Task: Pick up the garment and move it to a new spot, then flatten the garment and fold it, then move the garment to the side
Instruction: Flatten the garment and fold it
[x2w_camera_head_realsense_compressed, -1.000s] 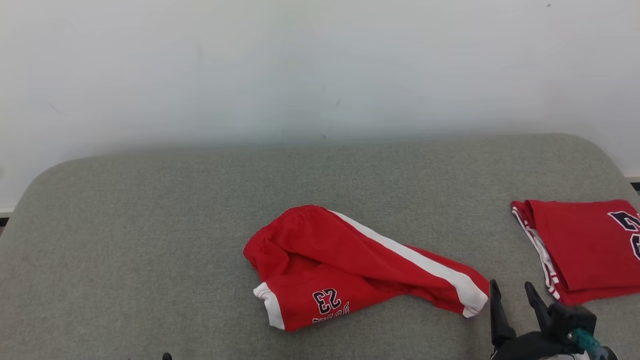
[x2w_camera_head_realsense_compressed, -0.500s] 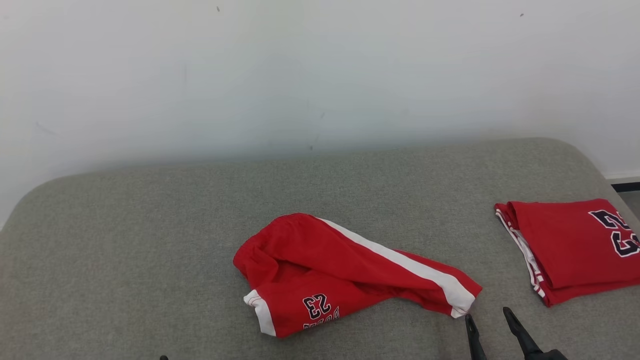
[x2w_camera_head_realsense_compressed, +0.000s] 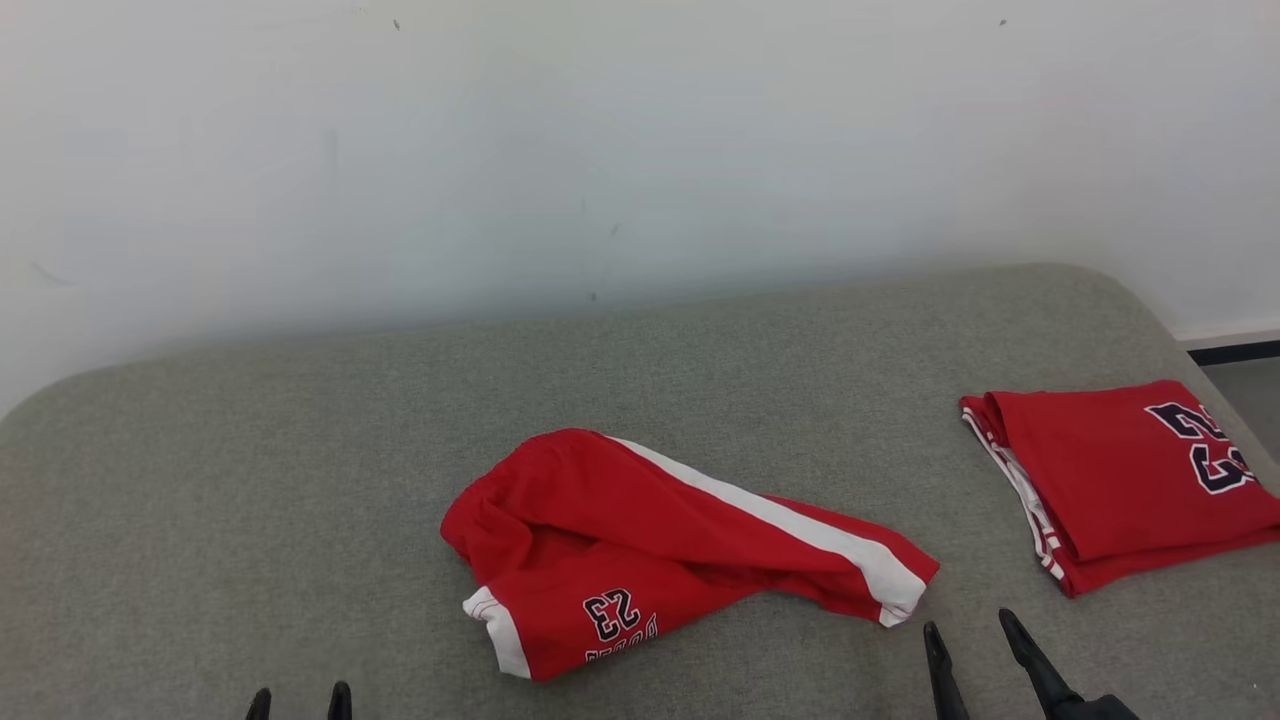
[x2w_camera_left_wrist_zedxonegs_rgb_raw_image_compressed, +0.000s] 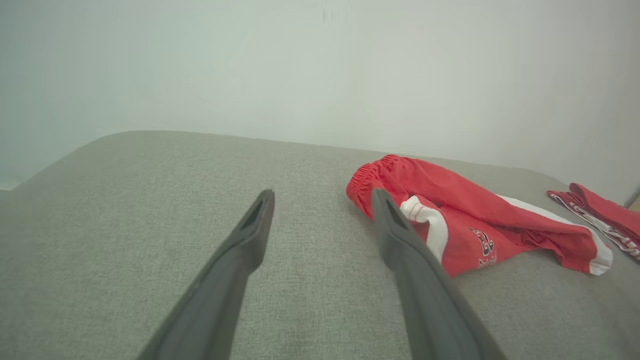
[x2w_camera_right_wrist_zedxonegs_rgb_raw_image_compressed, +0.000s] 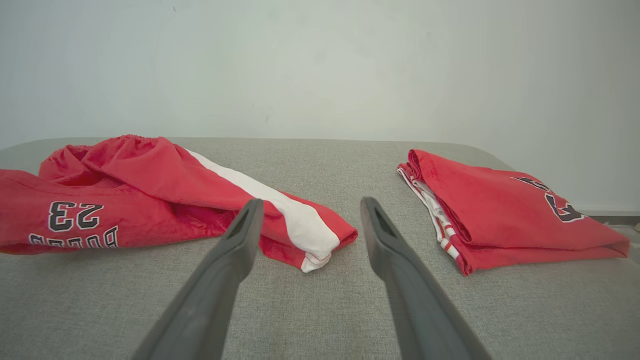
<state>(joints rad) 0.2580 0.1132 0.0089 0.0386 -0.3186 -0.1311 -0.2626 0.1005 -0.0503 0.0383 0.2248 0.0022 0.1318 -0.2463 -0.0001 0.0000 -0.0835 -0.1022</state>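
The garment (x2w_camera_head_realsense_compressed: 660, 540) is a pair of crumpled red shorts with a white side stripe and a dark "23". It lies loose in the middle of the grey padded surface (x2w_camera_head_realsense_compressed: 300, 450). My right gripper (x2w_camera_head_realsense_compressed: 968, 625) stands open just in front of the striped leg hem, apart from it; in the right wrist view the hem (x2w_camera_right_wrist_zedxonegs_rgb_raw_image_compressed: 310, 240) lies beyond the gap between the fingers of that gripper (x2w_camera_right_wrist_zedxonegs_rgb_raw_image_compressed: 312, 202). My left gripper (x2w_camera_head_realsense_compressed: 299, 700) is open at the bottom edge, left of the shorts. In the left wrist view the shorts (x2w_camera_left_wrist_zedxonegs_rgb_raw_image_compressed: 475, 220) lie right of this gripper (x2w_camera_left_wrist_zedxonegs_rgb_raw_image_compressed: 323, 195).
A second red garment (x2w_camera_head_realsense_compressed: 1120, 480), neatly folded with a dark number on top, lies at the right end of the surface (x2w_camera_right_wrist_zedxonegs_rgb_raw_image_compressed: 500, 210). A white wall rises behind. The surface's rounded right corner (x2w_camera_head_realsense_compressed: 1130, 290) borders a strip of floor.
The head camera has turned, shifting the whole picture leftward. My right gripper has drawn back toward the near edge, away from the hem. My left fingertips have come into the bottom of the picture.
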